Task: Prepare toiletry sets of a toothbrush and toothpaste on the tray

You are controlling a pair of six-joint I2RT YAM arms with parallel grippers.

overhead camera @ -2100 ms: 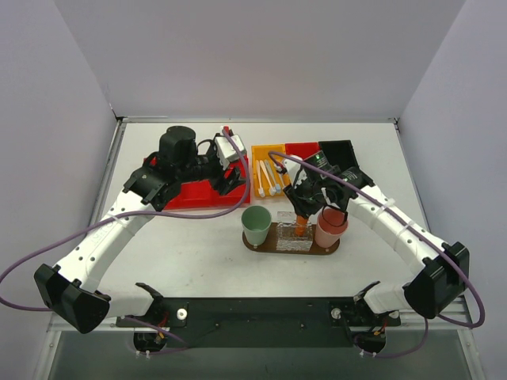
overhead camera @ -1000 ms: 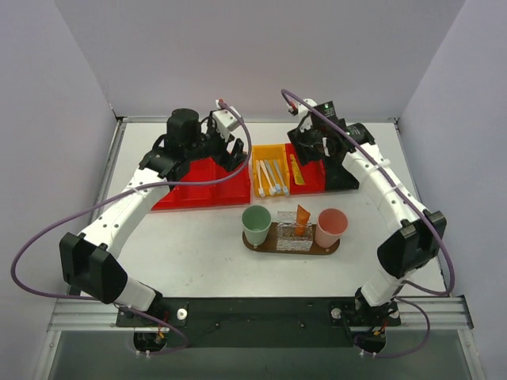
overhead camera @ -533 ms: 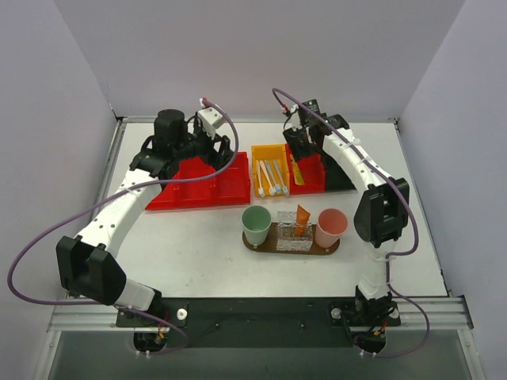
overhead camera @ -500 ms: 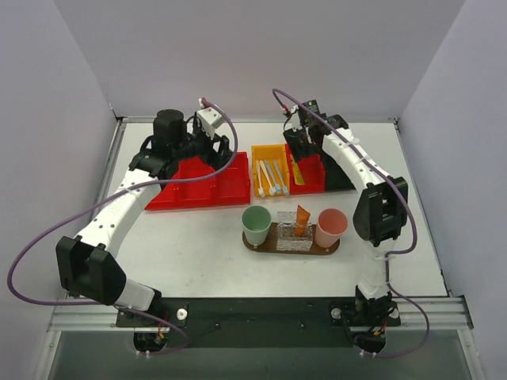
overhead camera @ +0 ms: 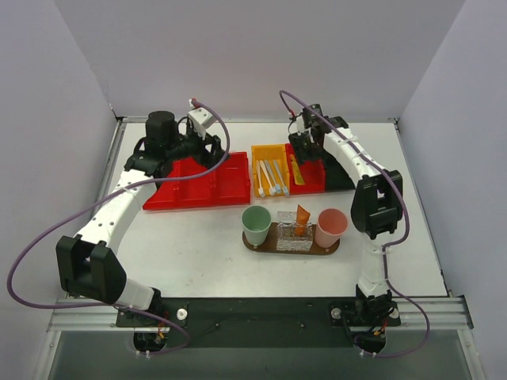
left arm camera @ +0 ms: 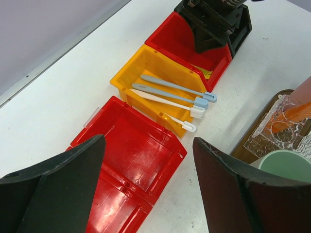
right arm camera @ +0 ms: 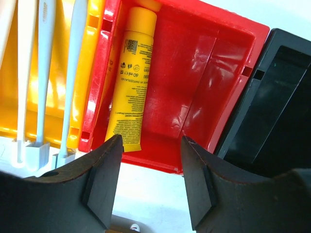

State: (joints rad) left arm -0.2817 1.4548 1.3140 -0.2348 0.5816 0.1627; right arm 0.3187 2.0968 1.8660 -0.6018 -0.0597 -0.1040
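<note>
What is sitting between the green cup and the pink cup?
In the top view, a clear glass holder sits between the green cup and the pink cup on the tray, with an orange toothpaste tube standing in it.

Right wrist view: toothbrushes [right arm camera: 77,58] run out of frame at 11 o'clock; black bin [right arm camera: 282,97] is cropped at 3 o'clock. Left wrist view: tray [left arm camera: 248,138] and green cup [left arm camera: 286,165] are cropped at 4 o'clock.

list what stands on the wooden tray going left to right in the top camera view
green cup → clear glass holder with an orange toothpaste tube standing in it → pink cup
</note>
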